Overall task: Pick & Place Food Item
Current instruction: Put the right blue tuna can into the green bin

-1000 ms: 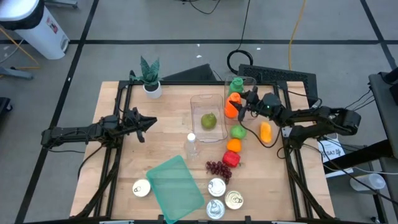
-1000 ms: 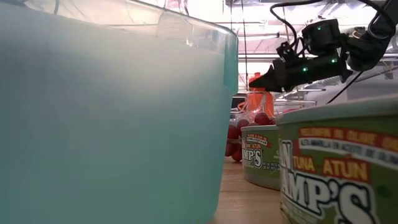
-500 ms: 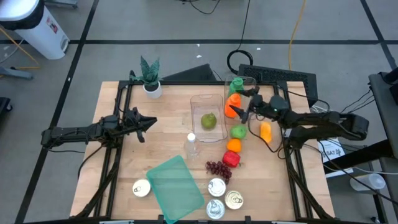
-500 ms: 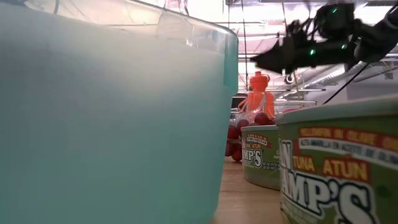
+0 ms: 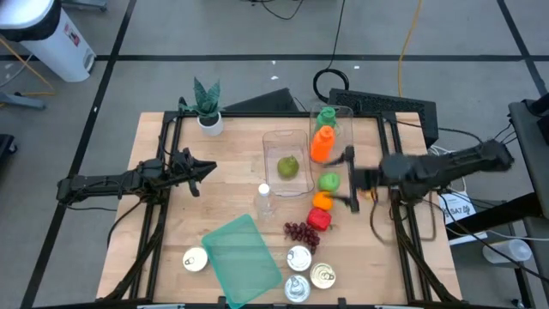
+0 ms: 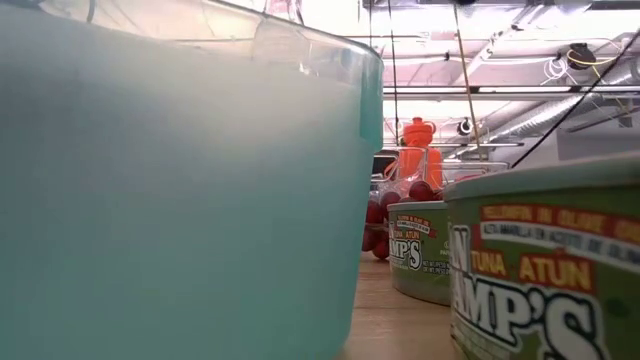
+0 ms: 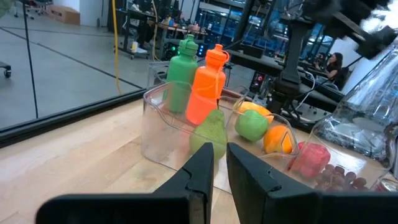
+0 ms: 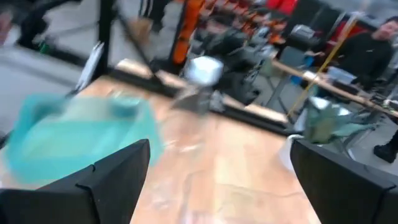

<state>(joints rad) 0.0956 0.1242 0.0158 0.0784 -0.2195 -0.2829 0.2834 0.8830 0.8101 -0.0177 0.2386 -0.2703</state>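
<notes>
We look down on a pale wooden table (image 5: 214, 163) standing on a grey floor crossed by dark lines, a white bin (image 5: 47, 39) at the upper left. Near the frame's centre a clear container (image 5: 289, 146) holds a green pear (image 5: 287, 166); an orange bottle (image 5: 322, 143) stands just beside its right wall. Below come a green apple (image 5: 328, 182), an orange (image 5: 322, 200) and grapes (image 5: 300, 233). The right gripper (image 5: 350, 178) hangs right of the apple, blurred, fingers spread wide and empty. The left gripper (image 5: 199, 170), left of centre, is closed on nothing. In the low view a teal bin (image 6: 170, 180) and a tuna can (image 6: 550, 270) block most of the table.
</notes>
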